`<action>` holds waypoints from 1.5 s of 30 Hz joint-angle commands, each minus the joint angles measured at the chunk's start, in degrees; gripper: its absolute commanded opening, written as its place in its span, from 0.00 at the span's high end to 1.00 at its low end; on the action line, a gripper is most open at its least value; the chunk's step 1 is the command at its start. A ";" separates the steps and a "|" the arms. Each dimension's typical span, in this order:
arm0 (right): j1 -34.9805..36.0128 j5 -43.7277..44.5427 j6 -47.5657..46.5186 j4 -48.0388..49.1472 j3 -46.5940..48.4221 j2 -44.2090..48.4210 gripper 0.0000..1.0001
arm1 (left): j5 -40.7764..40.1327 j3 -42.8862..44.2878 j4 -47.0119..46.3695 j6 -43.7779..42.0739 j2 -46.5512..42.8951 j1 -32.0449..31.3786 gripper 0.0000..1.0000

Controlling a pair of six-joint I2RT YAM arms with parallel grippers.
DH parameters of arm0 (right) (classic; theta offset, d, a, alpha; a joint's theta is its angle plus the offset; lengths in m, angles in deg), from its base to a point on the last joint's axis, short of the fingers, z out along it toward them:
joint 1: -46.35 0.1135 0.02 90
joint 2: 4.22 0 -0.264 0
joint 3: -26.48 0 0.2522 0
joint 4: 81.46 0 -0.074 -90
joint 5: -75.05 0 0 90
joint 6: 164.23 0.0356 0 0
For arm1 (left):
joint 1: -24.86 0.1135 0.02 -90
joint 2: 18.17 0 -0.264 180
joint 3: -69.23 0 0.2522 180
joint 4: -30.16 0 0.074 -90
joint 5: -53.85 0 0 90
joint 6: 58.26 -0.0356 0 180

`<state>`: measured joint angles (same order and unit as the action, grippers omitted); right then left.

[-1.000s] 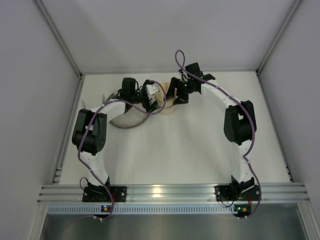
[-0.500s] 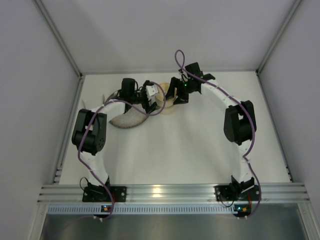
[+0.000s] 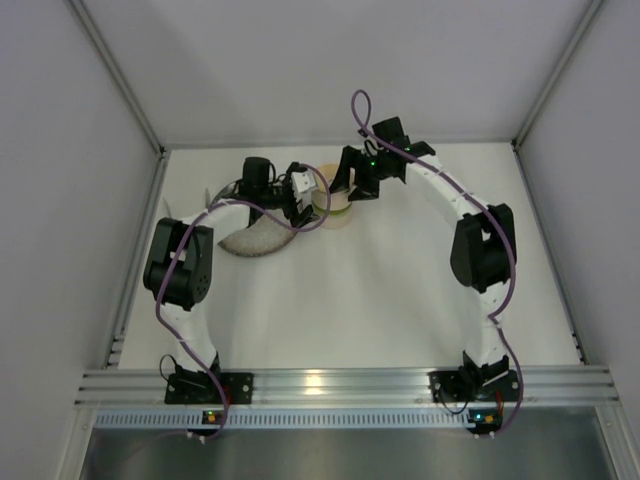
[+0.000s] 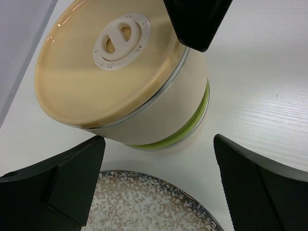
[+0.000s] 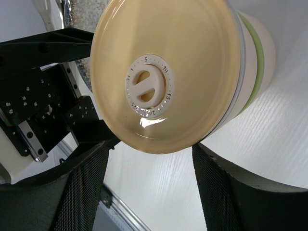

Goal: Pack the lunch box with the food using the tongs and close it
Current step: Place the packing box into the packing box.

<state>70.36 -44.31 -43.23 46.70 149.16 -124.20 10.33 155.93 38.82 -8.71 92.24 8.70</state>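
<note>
The lunch box stands stacked and closed at the table's far middle. Its tan lid with a white centre is on top, and the green lid shows as a band under the cream upper tin. My right gripper is open at the right side of the tan lid, with its fingers apart from the lid. My left gripper hangs wide open beside the box, over the plate's rim, and holds nothing. The food is out of view, and the tongs show in part at the left, by the plate.
A speckled grey plate lies just left of the box, partly under my left arm. The two grippers sit close together on either side of the box. The back wall runs just behind them.
My right gripper has risen a little, with its jaws slightly wider. The left arm and the box have stayed put.
</note>
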 commanded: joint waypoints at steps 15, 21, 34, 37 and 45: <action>1.74 -0.87 -1.91 1.35 -2.40 4.93 0.31 | 6.43 0.44 -1.05 -2.18 -1.51 -0.10 0.01; 1.83 -0.96 -1.56 2.22 -3.46 4.67 0.31 | 6.00 0.70 0.71 -4.46 -1.95 0.17 0.01; 1.74 -0.96 -3.31 -0.06 -3.72 6.17 0.27 | 6.52 0.09 -0.08 -4.91 -2.13 0.87 0.01; 1.83 -1.05 -3.84 -0.94 -4.07 6.69 0.26 | 6.17 0.18 0.01 -4.91 -2.04 0.87 0.01; 1.83 -1.57 -5.78 -3.13 -4.25 8.01 0.25 | 5.20 0.27 -0.61 -5.08 -1.95 0.87 0.01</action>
<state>70.62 -44.97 -47.23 45.82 144.77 -120.27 13.08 155.93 40.63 -12.31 92.24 9.31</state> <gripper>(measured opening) 0.753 0.991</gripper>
